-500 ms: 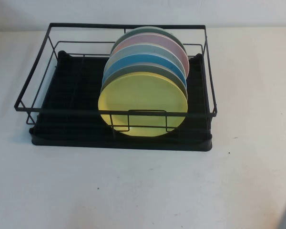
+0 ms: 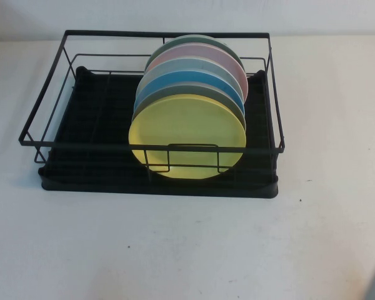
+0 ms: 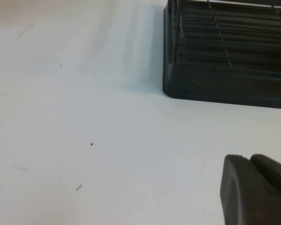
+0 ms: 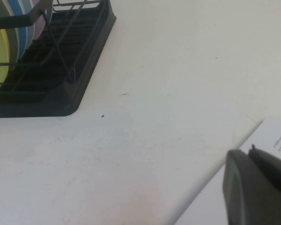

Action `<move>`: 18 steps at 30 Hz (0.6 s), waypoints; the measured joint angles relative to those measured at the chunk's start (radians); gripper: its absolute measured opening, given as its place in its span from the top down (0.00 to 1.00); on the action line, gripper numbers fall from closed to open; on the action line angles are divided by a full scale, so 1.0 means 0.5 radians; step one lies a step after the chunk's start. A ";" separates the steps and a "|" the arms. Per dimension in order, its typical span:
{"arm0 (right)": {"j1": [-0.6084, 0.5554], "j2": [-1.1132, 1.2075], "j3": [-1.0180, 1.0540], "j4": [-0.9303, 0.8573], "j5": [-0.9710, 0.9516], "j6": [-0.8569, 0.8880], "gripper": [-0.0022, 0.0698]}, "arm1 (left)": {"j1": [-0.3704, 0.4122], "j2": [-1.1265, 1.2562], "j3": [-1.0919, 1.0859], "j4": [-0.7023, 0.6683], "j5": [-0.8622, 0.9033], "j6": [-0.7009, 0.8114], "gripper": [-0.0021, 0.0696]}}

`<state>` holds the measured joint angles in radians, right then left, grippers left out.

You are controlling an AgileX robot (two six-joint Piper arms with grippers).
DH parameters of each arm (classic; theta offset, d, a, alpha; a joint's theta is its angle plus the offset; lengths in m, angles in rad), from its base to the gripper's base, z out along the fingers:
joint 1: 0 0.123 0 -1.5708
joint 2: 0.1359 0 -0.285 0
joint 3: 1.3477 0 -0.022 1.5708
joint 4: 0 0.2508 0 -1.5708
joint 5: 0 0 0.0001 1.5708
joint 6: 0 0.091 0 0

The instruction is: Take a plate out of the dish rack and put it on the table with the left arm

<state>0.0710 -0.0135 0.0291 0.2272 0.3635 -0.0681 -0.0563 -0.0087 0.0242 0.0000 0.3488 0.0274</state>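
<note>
Low over the white desk, the left end effector shows only as a dark tip in its wrist view, near a corner of the dish rack; whether it is open cannot be told. The right end effector hangs low beside the rack's other end, above a printed sheet of paper, its opening likewise unreadable. Neither arm appears in the high view. One rack holds six upright plates in a row. The pale-yellow plate stands nearest the robot, untouched.
</note>
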 joint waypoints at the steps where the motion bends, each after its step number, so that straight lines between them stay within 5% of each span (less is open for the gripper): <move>1: 0.000 0.000 0.000 0.000 0.000 0.000 1.00 | 0.000 0.000 0.000 -0.016 0.000 0.000 0.98; 7: 0.000 0.000 0.000 0.000 0.000 0.000 1.00 | 0.000 0.000 0.000 -0.179 0.000 0.000 0.98; 14: 0.000 0.000 0.000 0.000 0.000 0.000 1.00 | 0.000 0.000 0.000 -0.947 -0.201 -0.154 0.98; 18: 0.000 0.000 0.000 0.000 0.000 0.000 1.00 | 0.000 0.000 0.000 -1.085 -0.393 -0.177 0.98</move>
<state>0.0710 -0.0135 0.0291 0.2272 0.3635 -0.0681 -0.0563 -0.0087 0.0242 -0.5424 0.1525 -0.0611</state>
